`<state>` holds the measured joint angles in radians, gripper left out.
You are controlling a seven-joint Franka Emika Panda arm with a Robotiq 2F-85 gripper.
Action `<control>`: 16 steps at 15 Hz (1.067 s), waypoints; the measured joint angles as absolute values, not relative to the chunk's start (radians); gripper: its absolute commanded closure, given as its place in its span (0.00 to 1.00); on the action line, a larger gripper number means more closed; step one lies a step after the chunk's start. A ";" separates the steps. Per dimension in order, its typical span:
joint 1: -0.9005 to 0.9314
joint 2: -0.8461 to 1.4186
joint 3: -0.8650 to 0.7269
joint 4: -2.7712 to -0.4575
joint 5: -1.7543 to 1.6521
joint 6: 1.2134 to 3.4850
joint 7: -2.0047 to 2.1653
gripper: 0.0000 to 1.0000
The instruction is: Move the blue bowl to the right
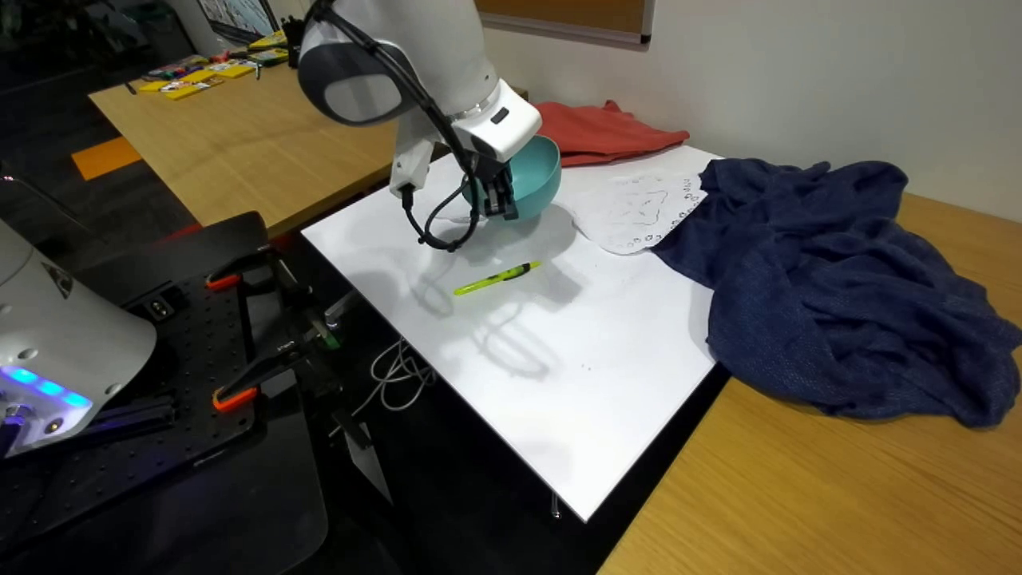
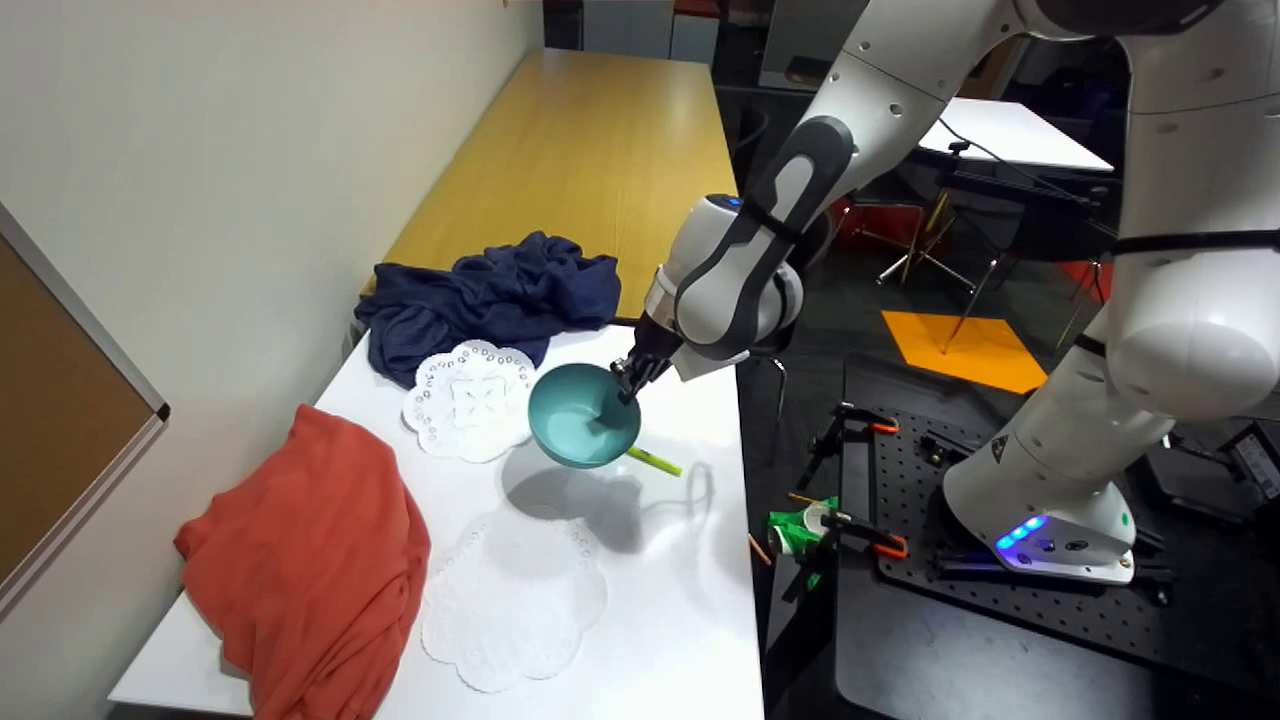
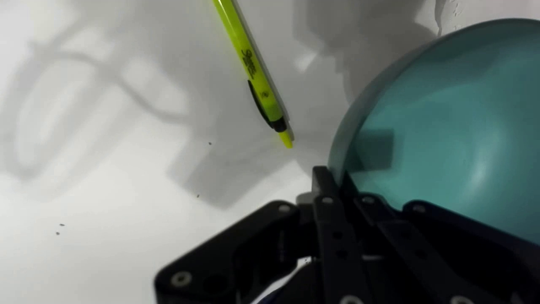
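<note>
The blue bowl is teal. It shows in both exterior views, as the bowl (image 1: 539,180) partly behind my wrist and as the open-topped bowl (image 2: 578,420). It looks tilted and raised above the white table, with its shadow apart from it. My gripper (image 2: 626,381) is shut on the bowl's rim. In the wrist view, one finger of the gripper (image 3: 337,181) is outside the bowl wall and the other inside the bowl (image 3: 455,131). The gripper also shows in an exterior view (image 1: 501,200), partly hidden by cables. The bowl looks empty.
A yellow-green highlighter (image 1: 497,278) lies on the white table (image 1: 575,383). White doilies lie flat, one near the navy cloth (image 1: 830,287) and one (image 2: 515,600) nearer the red cloth (image 2: 310,570). A wall (image 1: 798,88) runs along the far side.
</note>
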<state>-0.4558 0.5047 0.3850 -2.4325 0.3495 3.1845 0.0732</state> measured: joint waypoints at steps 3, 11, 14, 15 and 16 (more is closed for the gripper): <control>-0.466 0.491 0.365 -2.445 0.404 3.185 0.144 0.99; -0.380 0.485 0.186 -2.448 0.546 3.185 0.350 0.99; -0.304 0.488 0.093 -2.448 0.564 3.185 0.430 0.99; -0.272 0.491 0.058 -2.448 0.566 3.183 0.458 0.99; -0.243 0.494 0.027 -2.448 0.569 3.182 0.481 0.99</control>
